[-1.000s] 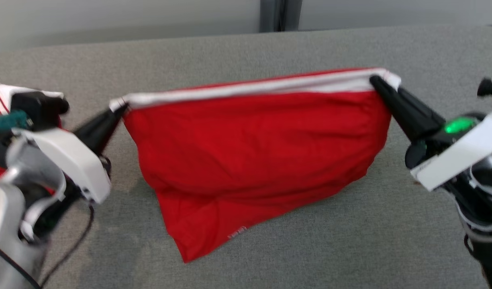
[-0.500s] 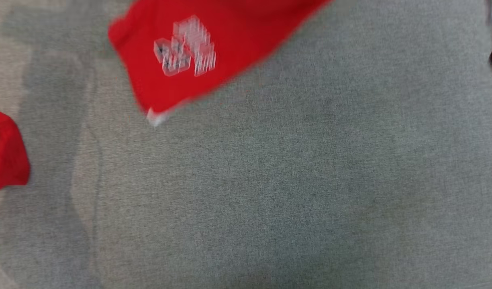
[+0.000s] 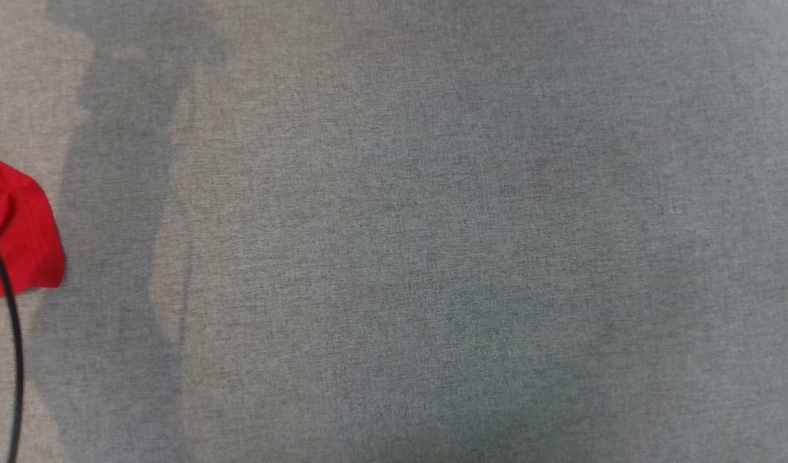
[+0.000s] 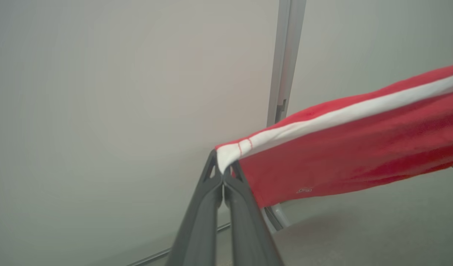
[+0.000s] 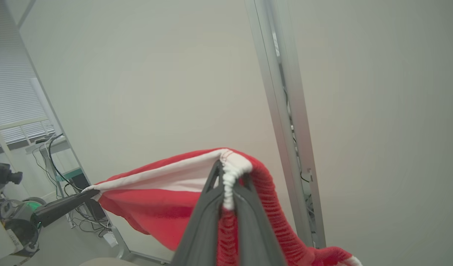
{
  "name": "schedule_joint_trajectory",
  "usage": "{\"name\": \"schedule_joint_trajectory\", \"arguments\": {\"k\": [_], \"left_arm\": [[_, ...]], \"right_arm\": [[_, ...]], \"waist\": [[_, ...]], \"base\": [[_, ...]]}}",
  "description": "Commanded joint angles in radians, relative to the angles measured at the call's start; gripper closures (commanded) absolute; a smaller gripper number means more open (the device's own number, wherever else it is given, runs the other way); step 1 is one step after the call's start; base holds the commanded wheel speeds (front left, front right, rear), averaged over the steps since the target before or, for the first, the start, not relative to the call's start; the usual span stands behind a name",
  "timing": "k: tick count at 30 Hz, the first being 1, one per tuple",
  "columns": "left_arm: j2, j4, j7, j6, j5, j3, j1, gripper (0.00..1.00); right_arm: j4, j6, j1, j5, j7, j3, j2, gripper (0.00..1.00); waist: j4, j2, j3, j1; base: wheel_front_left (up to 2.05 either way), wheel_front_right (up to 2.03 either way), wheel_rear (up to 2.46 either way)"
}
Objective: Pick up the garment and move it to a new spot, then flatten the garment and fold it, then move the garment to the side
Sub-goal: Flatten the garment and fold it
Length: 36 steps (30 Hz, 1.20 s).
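Aloft before a pale wall (image 4: 100, 92), the red garment (image 4: 341, 155) stretches across the right of the left wrist frame, its white hem clamped by the left gripper (image 4: 222, 173) and right gripper (image 5: 229, 181), fingers pressed together on cloth.

Long, dark grey, tapering left fingers (image 4: 206, 221) and matching right fingers (image 5: 200, 232) have triangular cut-outs near the tips; a thin black cable (image 3: 17, 341) runs alongside.
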Motion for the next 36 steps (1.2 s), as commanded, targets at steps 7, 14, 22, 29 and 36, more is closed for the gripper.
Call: {"name": "schedule_joint_trajectory", "arguments": {"k": [7,14,22,29,36], "left_arm": [[0.097,-0.127,0.094,0.003,-0.282,-0.175,0.332,1.00],[0.185,-0.241,0.118,0.003,-0.400,-0.212,0.550,1.00],[0.273,-0.411,0.088,0.035,-0.471,-0.231,0.836,1.00],[0.325,-0.596,0.101,0.114,-0.521,-0.268,1.045,1.00],[0.386,-0.798,0.092,0.199,-0.610,-0.261,1.218,1.00]], "right_arm": [[-0.031,-0.001,0.267,0.134,0.006,0.266,-0.134,1.00],[-0.082,-0.001,0.396,0.222,-0.045,0.407,-0.193,1.00],[-0.177,-0.001,0.565,0.316,-0.110,0.552,-0.251,1.00],[-0.245,-0.001,0.725,0.347,-0.136,0.614,-0.325,1.00],[-0.351,0.000,0.873,0.365,-0.140,0.602,-0.406,1.00]], "waist": [[0.008,0.0000,-0.050,0.0000],[-0.005,0.0000,-0.109,0.0000],[-0.013,0.0000,-0.249,0.0000],[0.012,0.0000,-0.366,0.0000],[0.030,0.0000,-0.432,0.0000]], "base": [[0.00,0.00,0.00],[0.00,0.00,0.00],[0.00,0.00,0.00],[0.00,0.00,0.00],[0.00,0.00,0.00]]}}
